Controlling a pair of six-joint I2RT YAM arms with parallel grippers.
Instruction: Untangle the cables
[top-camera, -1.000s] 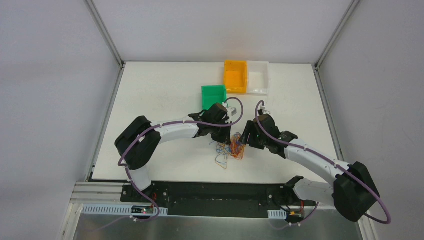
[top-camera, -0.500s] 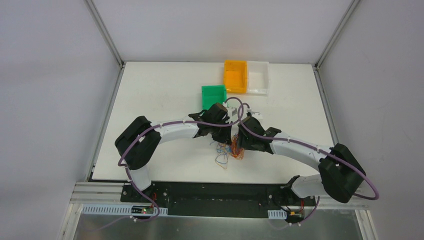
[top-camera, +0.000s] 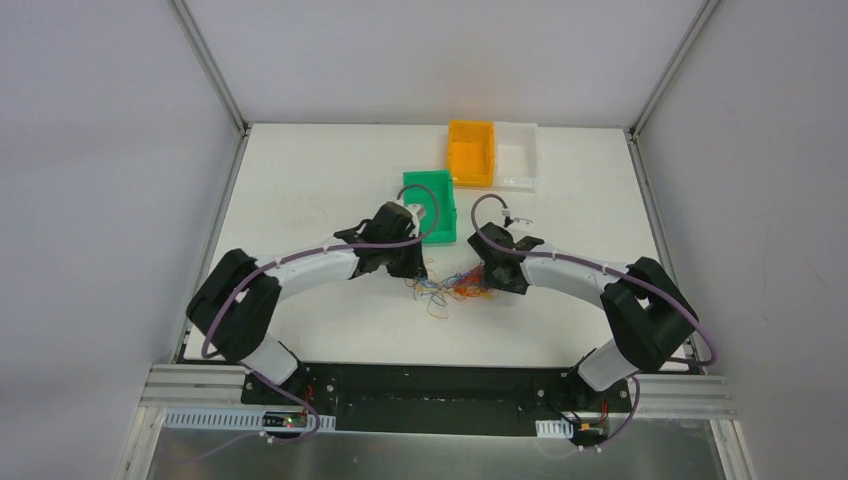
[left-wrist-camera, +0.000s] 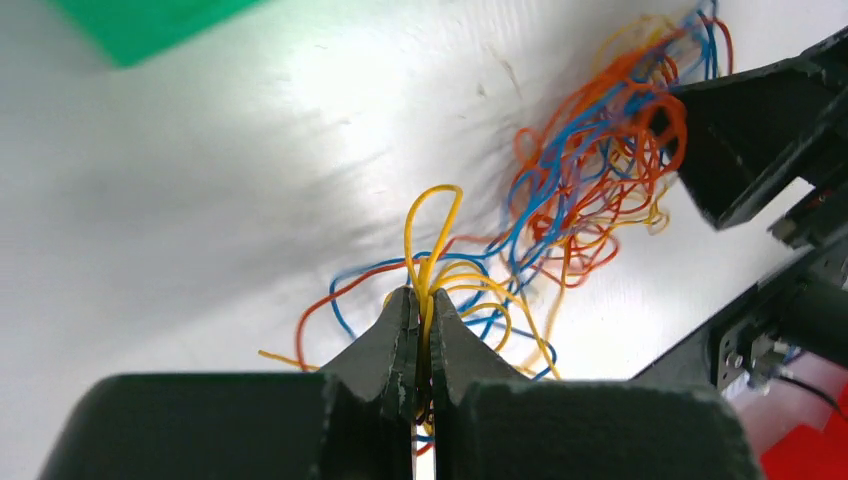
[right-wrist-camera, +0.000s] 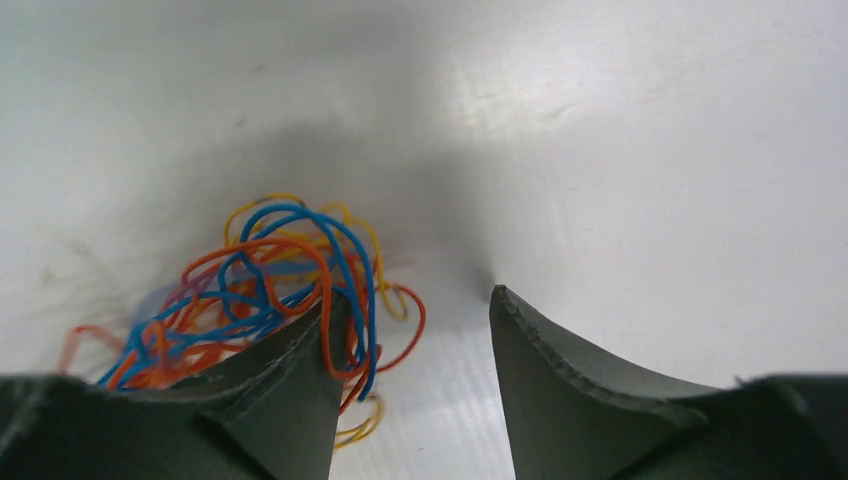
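**A:** We have the left jaws pressed together on a single yellow strand (left-wrist-camera: 432, 235). Its loop stands up just beyond the tips. The rest of the cables (left-wrist-camera: 590, 160) fan out ahead of them, reaching toward the right jaws.

**B:** The right jaws stand spread and pinch nothing. The orange-and-blue clump (right-wrist-camera: 262, 290) is heaped against the outer side of one finger (right-wrist-camera: 275, 410), with a blue loop hooked over its inner edge. The gap between the fingers shows a few cable loops reaching in, and otherwise bare desk (right-wrist-camera: 600, 150).

**A:** How do we reckon these handle?

**B:** Feather-light and floppy, we judge, with a bit of spring, since they hold their curls. There's no weight to fight, but one pulled strand will likely drag its neighbours along.

**A:** They're far thinner than a finger, too.

**B:** So probably slippery in a pinch. We'd want a strand seated well between the pads, not out at the very tips.

**A:** Where do we take hold, then?

**B:** A free loop at the clump's edge, right beside the spread jaws, and one colour if we can manage it. If we grab the knotted middle, we'd probably just lift the whole lot off the desk.
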